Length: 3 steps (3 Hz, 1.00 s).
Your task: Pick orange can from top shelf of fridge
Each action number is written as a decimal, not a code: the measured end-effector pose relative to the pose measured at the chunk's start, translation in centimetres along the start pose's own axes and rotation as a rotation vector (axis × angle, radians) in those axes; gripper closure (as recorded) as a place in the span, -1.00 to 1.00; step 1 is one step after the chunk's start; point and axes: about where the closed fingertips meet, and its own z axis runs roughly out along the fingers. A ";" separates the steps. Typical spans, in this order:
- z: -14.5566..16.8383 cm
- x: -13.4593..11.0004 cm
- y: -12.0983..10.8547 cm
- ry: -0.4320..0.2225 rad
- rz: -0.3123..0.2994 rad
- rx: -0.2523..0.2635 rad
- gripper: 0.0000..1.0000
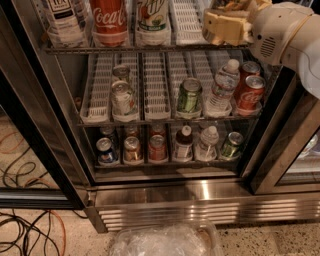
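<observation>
The fridge (200,200) stands open in front of me, with a steel body and base grille. My gripper (225,26), tan and on a white arm (285,35), is at the right end of the top shelf (150,48). A small tan-orange patch with dark marks (234,4) shows at the frame's top edge just behind the gripper. It looks like the orange can, mostly hidden by the gripper and cut off by the frame. I cannot tell whether the gripper touches it.
The top shelf also holds a white-label bottle (65,20), a Coca-Cola can (107,17), a white-green can (152,15) and an empty white tray (186,20). Lower racks hold silver cans (122,95), a green can (189,95), a water bottle (222,90) and Coca-Cola cans (250,90). A clear bin (165,242) sits on the floor and cables (25,230) lie at left.
</observation>
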 end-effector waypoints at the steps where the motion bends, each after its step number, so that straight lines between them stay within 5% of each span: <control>1: -1.5 1.1 0.8 0.034 -0.013 -0.017 1.00; 3: -3.4 1.8 2.0 0.064 -0.032 -0.034 1.00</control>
